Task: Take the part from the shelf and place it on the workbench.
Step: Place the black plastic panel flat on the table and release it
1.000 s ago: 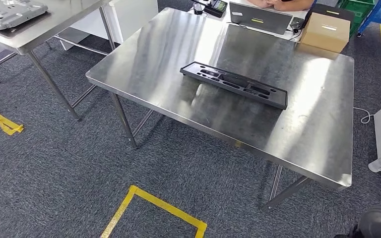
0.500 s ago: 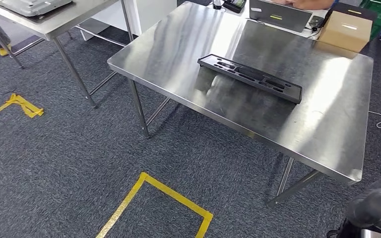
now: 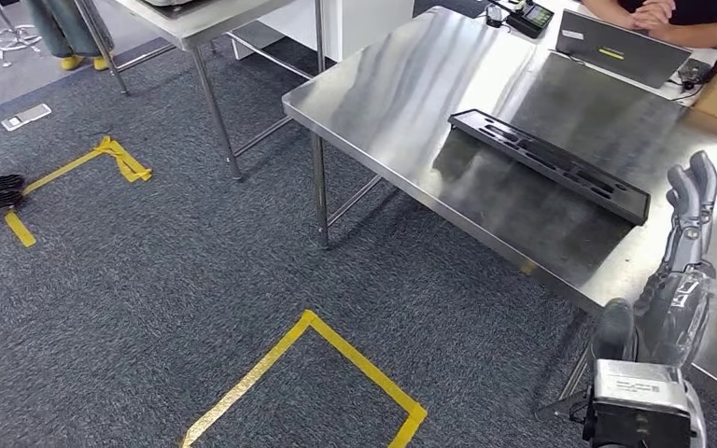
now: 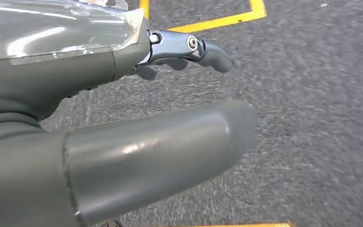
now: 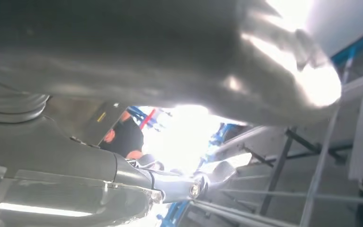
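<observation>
right hand (image 3: 680, 280) raised beside workbench (image 3: 401, 93), fingers extended, holding nothing

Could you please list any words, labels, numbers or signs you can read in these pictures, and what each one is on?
No text is legible.
White label on the right hand's wrist block: print too small to read.
Yellow sticker on the grey laptop lid: blurred.
Small black device with a screen: unreadable.
</observation>
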You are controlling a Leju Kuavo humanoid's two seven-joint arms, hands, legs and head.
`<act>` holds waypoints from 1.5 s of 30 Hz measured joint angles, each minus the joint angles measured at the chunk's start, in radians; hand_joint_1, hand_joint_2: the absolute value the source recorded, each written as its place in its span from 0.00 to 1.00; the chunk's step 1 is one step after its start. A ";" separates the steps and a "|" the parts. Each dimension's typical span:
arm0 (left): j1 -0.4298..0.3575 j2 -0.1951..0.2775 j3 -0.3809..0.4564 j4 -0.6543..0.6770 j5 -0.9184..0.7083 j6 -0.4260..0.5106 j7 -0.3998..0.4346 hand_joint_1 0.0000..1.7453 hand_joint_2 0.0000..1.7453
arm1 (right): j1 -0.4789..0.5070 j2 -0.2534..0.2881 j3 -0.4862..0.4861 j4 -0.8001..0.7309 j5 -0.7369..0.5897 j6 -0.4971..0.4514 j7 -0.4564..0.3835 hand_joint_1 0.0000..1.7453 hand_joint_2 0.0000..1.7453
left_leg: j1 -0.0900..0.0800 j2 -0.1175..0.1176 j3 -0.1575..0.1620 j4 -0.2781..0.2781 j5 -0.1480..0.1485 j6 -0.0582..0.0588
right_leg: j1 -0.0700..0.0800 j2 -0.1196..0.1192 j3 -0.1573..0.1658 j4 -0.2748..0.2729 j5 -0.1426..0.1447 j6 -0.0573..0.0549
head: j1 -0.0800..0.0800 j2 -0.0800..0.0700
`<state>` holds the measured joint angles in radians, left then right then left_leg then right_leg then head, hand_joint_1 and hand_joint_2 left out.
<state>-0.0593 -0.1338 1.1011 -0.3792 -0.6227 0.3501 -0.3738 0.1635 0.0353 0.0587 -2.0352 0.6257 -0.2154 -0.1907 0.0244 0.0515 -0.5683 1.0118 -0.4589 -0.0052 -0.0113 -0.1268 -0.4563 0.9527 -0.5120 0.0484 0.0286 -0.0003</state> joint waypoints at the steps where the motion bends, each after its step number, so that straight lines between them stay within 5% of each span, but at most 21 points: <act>1: 0.000 0.001 0.002 0.002 0.000 0.002 0.000 0.00 0.00 | -0.003 0.000 0.004 0.004 0.000 0.000 0.001 0.00 0.00 | -0.001 -0.011 -0.003 -0.004 -0.001 0.010 | -0.004 0.013 -0.004 0.008 -0.007 0.004 | 0.001 0.000; 4: -0.003 0.003 0.005 0.004 0.000 0.003 0.000 0.00 0.00 | -0.006 -0.001 0.011 0.012 0.000 0.000 0.002 0.00 0.00 | -0.003 -0.042 -0.008 -0.008 0.007 0.033 | -0.011 0.095 -0.072 0.137 -0.070 -0.003 | 0.006 0.000; 6: -0.007 0.004 0.006 0.005 0.000 0.003 0.000 0.00 0.00 | -0.006 -0.002 0.011 0.017 0.000 0.000 0.002 0.00 0.00 | -0.008 -0.061 -0.012 -0.008 0.009 0.040 | -0.010 0.116 -0.138 0.263 -0.111 -0.010 | 0.007 0.000; 8: -0.007 0.004 0.006 0.008 0.000 0.003 0.000 0.00 0.00 | -0.005 -0.002 0.012 0.023 0.000 0.000 0.002 0.00 0.00 | -0.014 -0.083 -0.013 -0.008 0.010 0.043 | -0.007 0.121 -0.179 0.329 -0.119 -0.010 | 0.007 0.000; 10: -0.007 0.004 0.006 0.011 0.001 0.003 0.000 0.00 0.00 | -0.005 -0.002 0.012 0.029 0.000 0.000 0.002 0.00 0.00 | -0.018 -0.111 -0.011 -0.008 0.010 0.044 | -0.004 0.129 -0.168 0.278 -0.077 -0.002 | 0.007 0.000; 13: -0.008 0.002 0.007 0.011 0.005 0.005 0.000 0.00 0.00 | -0.005 -0.005 0.012 0.035 -0.004 -0.004 0.003 0.00 0.00 | -0.022 -0.150 -0.012 -0.004 0.011 0.041 | 0.000 0.183 -0.089 0.080 0.013 0.003 | 0.007 0.000; 16: -0.007 -0.001 0.014 0.012 0.012 0.010 0.000 0.00 0.00 | -0.008 -0.008 0.015 0.043 -0.015 -0.006 0.007 0.00 0.00 | -0.020 -0.180 -0.023 -0.005 0.018 0.028 | 0.004 0.182 -0.073 0.041 0.028 -0.010 | 0.006 0.000; 19: -0.008 -0.005 0.020 0.013 0.018 0.016 0.000 0.00 0.00 | -0.019 -0.008 0.023 0.052 -0.022 -0.006 0.007 0.00 0.00 | -0.021 -0.132 -0.049 0.046 -0.017 0.016 | -0.002 0.149 -0.069 0.031 0.036 -0.029 | 0.003 0.000; 21: -0.014 -0.006 0.022 0.013 0.024 0.022 0.000 0.00 0.00 | -0.027 -0.009 0.027 0.065 -0.027 -0.004 0.007 0.00 0.00 | -0.020 -0.080 -0.103 0.164 -0.080 0.009 | -0.001 0.123 -0.069 0.029 0.036 -0.038 | 0.001 0.000; 23: -0.018 -0.008 0.022 0.015 0.030 0.030 -0.001 0.00 0.00 | -0.040 -0.012 0.034 0.086 -0.035 0.000 0.007 0.00 0.00 | -0.015 -0.063 -0.152 0.266 -0.116 0.001 | 0.002 0.095 -0.069 0.029 0.035 -0.041 | 0.001 0.000; 24: -0.020 -0.009 0.023 0.017 0.033 0.034 -0.004 0.00 0.00 | -0.049 -0.014 0.038 0.097 -0.039 0.001 0.007 0.00 0.00 | -0.013 -0.059 -0.153 0.271 -0.108 -0.001 | 0.002 0.082 -0.069 0.030 0.034 -0.041 | 0.001 0.000; 28: -0.040 -0.012 0.031 0.022 0.064 0.057 -0.021 0.00 0.00 | -0.090 -0.024 0.049 0.140 -0.069 -0.005 0.006 0.00 0.00 | -0.011 -0.001 -0.028 0.038 -0.004 0.000 | 0.008 0.035 -0.067 0.032 0.030 -0.035 | 0.001 0.000; 30: -0.054 -0.016 0.034 0.027 0.087 0.072 -0.025 0.00 0.00 | -0.107 -0.030 0.052 0.158 -0.096 -0.014 0.000 0.00 0.00 | -0.020 0.005 -0.015 0.001 0.000 0.014 | 0.015 0.016 -0.066 0.032 0.028 -0.027 | 0.003 0.000; 32: -0.061 -0.020 0.041 0.031 0.105 0.087 -0.027 0.00 0.00 | -0.119 -0.033 0.054 0.176 -0.125 -0.024 -0.009 0.00 0.00 | -0.023 -0.018 -0.018 -0.003 0.006 0.032 | 0.012 0.008 -0.066 0.034 0.026 -0.017 | 0.004 0.000; 34: -0.066 -0.025 0.046 0.035 0.113 0.096 -0.029 0.00 0.00 | -0.125 -0.036 0.054 0.190 -0.143 -0.031 -0.017 0.00 0.00 | -0.020 -0.037 -0.017 -0.010 0.014 0.047 | 0.006 0.051 -0.084 0.072 0.002 -0.012 | 0.005 0.000; 36: -0.073 -0.029 0.048 0.037 0.117 0.100 -0.030 0.00 0.00 | -0.125 -0.043 0.055 0.203 -0.148 -0.035 -0.022 0.00 0.00 | -0.018 -0.058 -0.021 -0.012 0.020 0.057 | 0.002 0.106 -0.141 0.193 -0.054 -0.017 | 0.006 0.000; 38: -0.078 -0.031 0.049 0.041 0.119 0.101 -0.031 0.00 0.00 | -0.125 -0.049 0.055 0.216 -0.150 -0.035 -0.024 0.00 0.00 | -0.020 -0.084 -0.026 -0.011 0.023 0.061 | 0.001 0.121 -0.201 0.318 -0.097 -0.018 | 0.007 0.000; 39: -0.078 -0.032 0.050 0.043 0.119 0.101 -0.031 0.00 0.00 | -0.124 -0.050 0.055 0.222 -0.150 -0.035 -0.024 0.00 0.00 | -0.021 -0.097 -0.027 -0.011 0.024 0.061 | 0.001 0.122 -0.208 0.331 -0.096 -0.014 | 0.007 0.000; 40: -0.078 -0.033 0.051 0.044 0.119 0.101 -0.031 0.00 0.00 | -0.124 -0.051 0.055 0.226 -0.150 -0.036 -0.025 0.00 0.00 | -0.022 -0.111 -0.027 -0.010 0.026 0.061 | 0.001 0.125 -0.195 0.305 -0.079 -0.007 | 0.007 0.000; 42: -0.079 -0.035 0.055 0.045 0.120 0.101 -0.031 0.00 0.00 | -0.125 -0.052 0.055 0.230 -0.151 -0.036 -0.025 0.00 0.00 | -0.021 -0.138 -0.027 -0.009 0.028 0.057 | -0.004 0.154 -0.128 0.166 -0.023 0.007 | 0.007 0.000; 45: -0.079 -0.036 0.059 0.046 0.121 0.103 -0.032 0.00 0.00 | -0.126 -0.054 0.055 0.236 -0.156 -0.037 -0.027 0.00 0.00 | -0.023 -0.171 -0.036 -0.005 0.034 0.043 | -0.005 0.191 -0.069 0.044 0.017 0.003 | 0.006 0.000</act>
<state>-0.1385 -0.1697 1.1598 -0.3331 -0.5021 0.4535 -0.4056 0.0376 -0.0189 0.1138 -1.7989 0.4702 -0.2526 -0.2178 0.0013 -0.1195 -0.6047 1.0068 -0.4246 0.0376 -0.0161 0.0637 -0.5257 0.9969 -0.4945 0.0517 0.0346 -0.0004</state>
